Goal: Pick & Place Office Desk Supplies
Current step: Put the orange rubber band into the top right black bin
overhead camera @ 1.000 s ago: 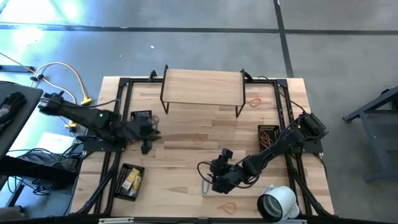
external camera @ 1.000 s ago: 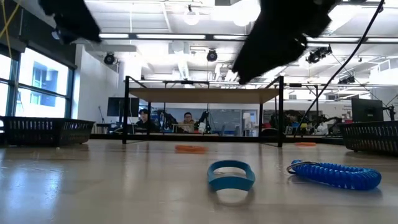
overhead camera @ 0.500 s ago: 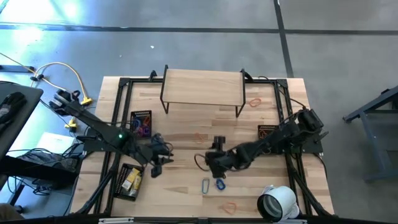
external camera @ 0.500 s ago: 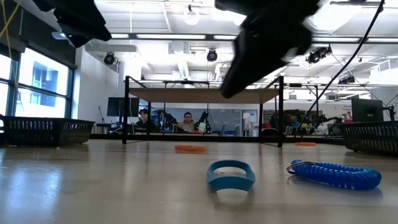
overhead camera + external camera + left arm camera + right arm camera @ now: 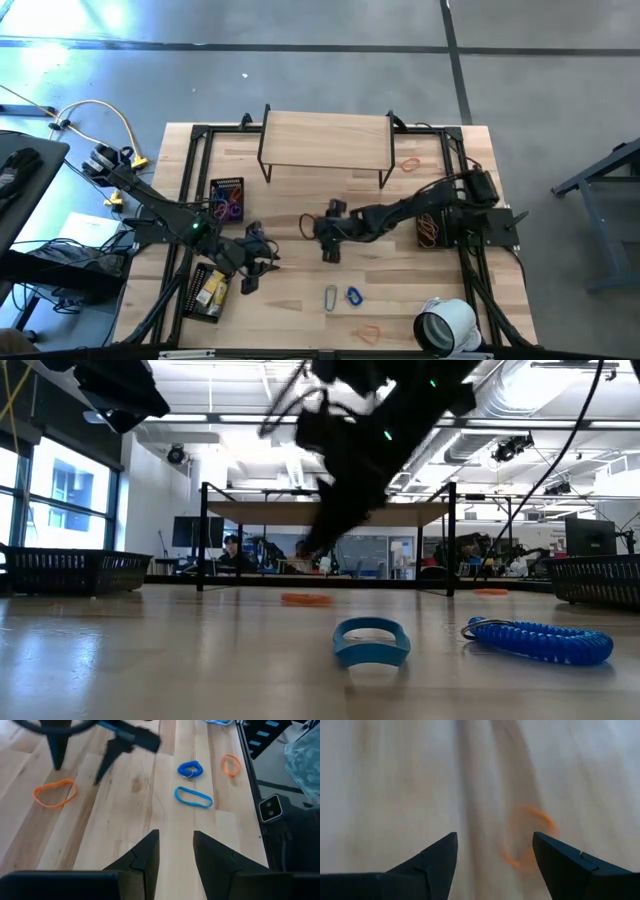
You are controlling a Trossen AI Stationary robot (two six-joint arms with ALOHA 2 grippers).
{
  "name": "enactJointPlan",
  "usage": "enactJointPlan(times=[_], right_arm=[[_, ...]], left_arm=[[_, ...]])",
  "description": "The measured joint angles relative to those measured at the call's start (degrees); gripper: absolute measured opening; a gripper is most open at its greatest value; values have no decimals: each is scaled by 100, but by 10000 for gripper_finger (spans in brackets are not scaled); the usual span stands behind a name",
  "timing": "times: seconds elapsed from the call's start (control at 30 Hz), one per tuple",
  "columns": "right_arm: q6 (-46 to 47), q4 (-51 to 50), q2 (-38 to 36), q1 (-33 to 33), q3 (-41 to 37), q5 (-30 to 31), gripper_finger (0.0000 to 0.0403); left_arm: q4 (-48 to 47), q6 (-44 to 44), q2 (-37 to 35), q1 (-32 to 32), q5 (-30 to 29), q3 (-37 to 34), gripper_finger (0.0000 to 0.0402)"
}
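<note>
My right gripper hangs open over the table's middle. In the right wrist view a thin orange band lies flat on the wood below my right gripper, close to one fingertip and untouched. My left gripper hovers open near the left baskets, with nothing between its fingers. Ahead of it lie a blue loop, a blue coil and two orange bands. The low view shows the loop and the coil flat on the table.
Two black mesh baskets stand at the left and another at the right. A wooden shelf stands at the far edge. A large white tape roll sits near right. Another orange band lies far right.
My right gripper has swung from above the blue items near the front toward the far edge and a little left, ending over the table's middle; the blue loop and coil now show uncovered. My left gripper has moved toward the near edge and slightly right, then settled.
</note>
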Motion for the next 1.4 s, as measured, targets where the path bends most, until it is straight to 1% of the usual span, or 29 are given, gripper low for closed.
enactJointPlan(times=[0.1, 0.17, 0.23, 0.3, 0.37, 0.47, 0.7, 0.87, 1.0, 1.1, 1.23, 1.3, 1.4], right_arm=[[-81, 338, 333, -97, 18, -287, 247], [-169, 191, 449, -89, -25, -279, 247], [-199, 542, 605, -95, 30, -389, 247], [-255, 402, 628, -84, -13, -405, 247], [-277, 623, 755, -87, 23, -380, 245], [-291, 601, 757, -87, 14, -268, 238], [-239, 549, 758, -168, 16, -428, 208], [-178, 571, 766, -177, 14, -329, 184], [-647, 772, 773, -45, 9, -213, 177], [-927, 889, 783, 49, 3, 113, 177], [-788, 866, 795, 29, 1, 743, 178], [-599, 868, 795, -34, 1, 705, 178], [-194, 819, 795, -163, 1, 329, 178]], left_arm=[[-36, 0, 0, -15, 1, 0, 115], [-35, 0, 0, -55, -1, 0, 115], [-52, 2, 7, -67, -1, 0, 115], [-14, 2, 11, -74, -2, 1, 115], [-33, 14, 11, -82, -3, 1, 115], [16, 17, 14, -98, -8, 4, 115], [17, 17, 17, -100, -9, 2, 115], [9, 13, 17, -100, -8, 2, 115], [6, -2, 17, -100, -8, 2, 115], [2, -1, 17, -100, -8, 2, 115], [0, -2, 17, -100, -8, 2, 115], [3, -1, 17, -100, -8, 2, 115], [2, 0, 17, -101, -6, 2, 115]])
